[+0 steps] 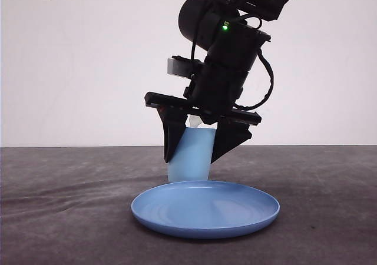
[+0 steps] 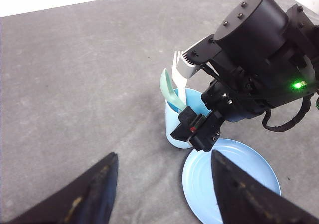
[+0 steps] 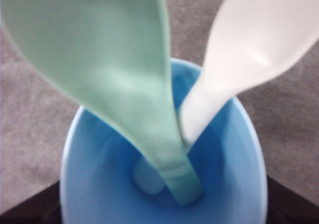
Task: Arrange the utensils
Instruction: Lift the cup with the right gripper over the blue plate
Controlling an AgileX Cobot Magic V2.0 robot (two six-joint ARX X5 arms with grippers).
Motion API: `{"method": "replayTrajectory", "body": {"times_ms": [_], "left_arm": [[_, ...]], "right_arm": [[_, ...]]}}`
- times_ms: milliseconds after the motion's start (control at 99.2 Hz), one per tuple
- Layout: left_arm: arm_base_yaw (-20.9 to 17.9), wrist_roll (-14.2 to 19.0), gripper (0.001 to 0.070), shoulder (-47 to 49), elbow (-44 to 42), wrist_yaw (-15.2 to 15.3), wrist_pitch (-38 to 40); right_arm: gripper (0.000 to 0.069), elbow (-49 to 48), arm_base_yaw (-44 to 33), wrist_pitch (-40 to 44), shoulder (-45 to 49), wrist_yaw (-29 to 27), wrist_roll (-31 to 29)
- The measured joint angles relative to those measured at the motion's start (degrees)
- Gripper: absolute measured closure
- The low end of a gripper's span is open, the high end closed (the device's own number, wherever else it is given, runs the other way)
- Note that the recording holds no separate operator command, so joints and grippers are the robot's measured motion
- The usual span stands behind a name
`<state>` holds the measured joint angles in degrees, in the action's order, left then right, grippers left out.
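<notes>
Mint-green plastic spoon [image 3: 114,79] with an oval bowl, standing handle-down inside the light blue cup [image 3: 239,159], bowl end up above the rim and leaning outward. White plastic fork [image 3: 249,50] just beside it in the same cup, also handle-down, head up and tilted the other way, so the two handles meet near the cup's bottom and the heads spread apart.

Forks: one white fork [image 2: 177,67] is counted.
Spoons: one mint-green spoon [image 2: 170,90] is counted.
Cups: one light blue cup [image 1: 189,154] is seen.
Plates: one round blue plate [image 1: 205,208] is seen.
Grippers: two are counted, left gripper [image 2: 164,189] and right gripper [image 1: 200,144].
</notes>
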<state>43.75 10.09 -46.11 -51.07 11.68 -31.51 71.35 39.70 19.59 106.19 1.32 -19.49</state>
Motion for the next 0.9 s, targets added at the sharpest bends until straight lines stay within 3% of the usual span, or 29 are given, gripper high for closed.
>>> {"method": "replayTrajectory", "body": {"times_ms": [262, 746, 898], "left_arm": [[0.00, 0.00, 0.0355, 0.00, 0.00, 0.00, -0.57], [0.00, 0.00, 0.0355, 0.00, 0.00, 0.00, -0.66], [0.00, 0.00, 0.0355, 0.00, 0.00, 0.00, -0.68]], "right_arm": [[0.0284, 6.05, 0.22, 9.07, -1.16, -1.53, 4.28], [0.0287, 8.74, 3.91, 26.62, -17.94, -2.58, 10.95], [0.0287, 8.76, 6.19, 28.02, -20.90, -2.58, 11.54]]}}
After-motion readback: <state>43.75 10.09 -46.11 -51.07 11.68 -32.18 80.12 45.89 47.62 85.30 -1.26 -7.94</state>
